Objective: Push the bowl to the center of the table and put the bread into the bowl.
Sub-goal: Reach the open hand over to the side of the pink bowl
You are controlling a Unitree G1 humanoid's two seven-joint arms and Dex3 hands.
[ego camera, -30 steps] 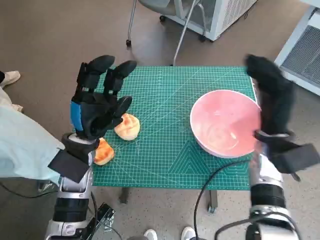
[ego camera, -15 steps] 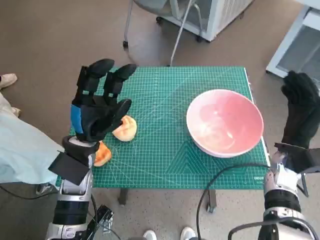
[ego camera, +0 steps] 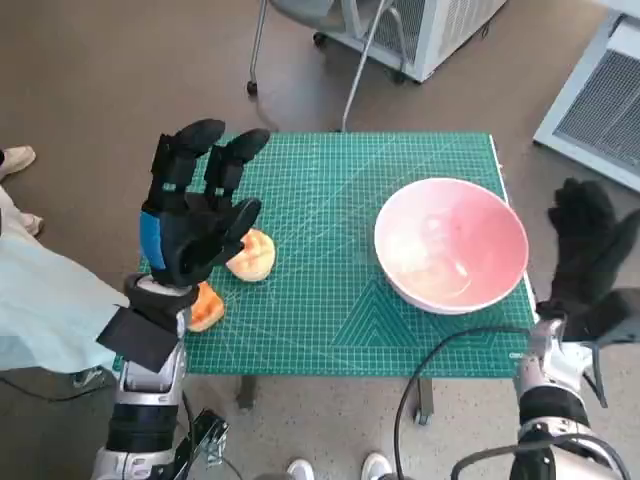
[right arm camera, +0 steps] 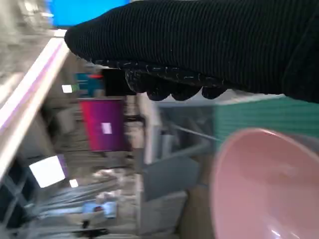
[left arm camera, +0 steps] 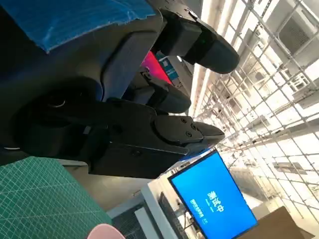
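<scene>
A pink bowl (ego camera: 452,244) sits on the right half of the green mat (ego camera: 330,230), empty; its rim also shows in the right wrist view (right arm camera: 269,184). Two bread rolls lie at the mat's left: one (ego camera: 253,256) partly behind my left hand, another (ego camera: 206,307) near the front left corner. My left hand (ego camera: 195,215) is raised above the left rolls, fingers spread, holding nothing. My gloved right hand (ego camera: 588,258) hangs off the table's right edge, apart from the bowl, empty.
A chair's legs (ego camera: 300,50) and a white cabinet (ego camera: 420,25) stand on the floor beyond the table. A white unit (ego camera: 600,90) stands at the right. A person's pale sleeve (ego camera: 40,300) is at the left. A black cable (ego camera: 440,360) hangs at the front.
My right hand has drawn back from the bowl's right side to beyond the table's right edge and dropped lower. The bowl sits in about the same place as a second ago. The left hand has hardly moved.
</scene>
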